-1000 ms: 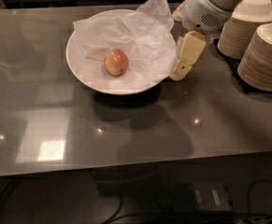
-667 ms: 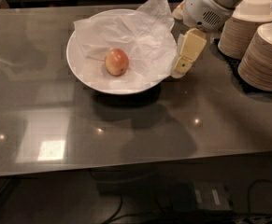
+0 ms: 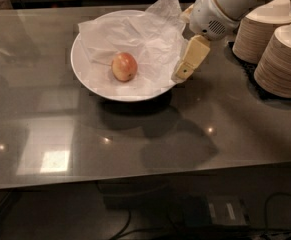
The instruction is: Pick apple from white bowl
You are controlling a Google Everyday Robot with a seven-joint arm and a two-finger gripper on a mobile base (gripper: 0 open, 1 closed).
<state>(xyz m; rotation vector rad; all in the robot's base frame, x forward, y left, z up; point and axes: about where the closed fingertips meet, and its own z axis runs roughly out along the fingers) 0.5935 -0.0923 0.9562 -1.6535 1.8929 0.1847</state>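
Note:
The apple (image 3: pixel 124 66), small and yellow-orange with a red blush, lies near the middle of the white bowl (image 3: pixel 87 76), on the crumpled white paper (image 3: pixel 145 34) that lines it. The bowl stands on the grey table at the back centre. My gripper (image 3: pixel 187 64), cream-coloured under the white arm (image 3: pixel 220 6), hangs tilted at the bowl's right rim. It is to the right of the apple and apart from it, and it holds nothing that I can see.
Two tall stacks of tan paper bowls (image 3: pixel 282 59) (image 3: pixel 262 29) stand at the back right, close to the arm. The glossy grey tabletop (image 3: pixel 135 149) stretches in front of the bowl to its front edge. Cables lie on the floor below.
My gripper has shifted a little to the left, closer to the bowl's right rim. The apple and the bowl have not moved.

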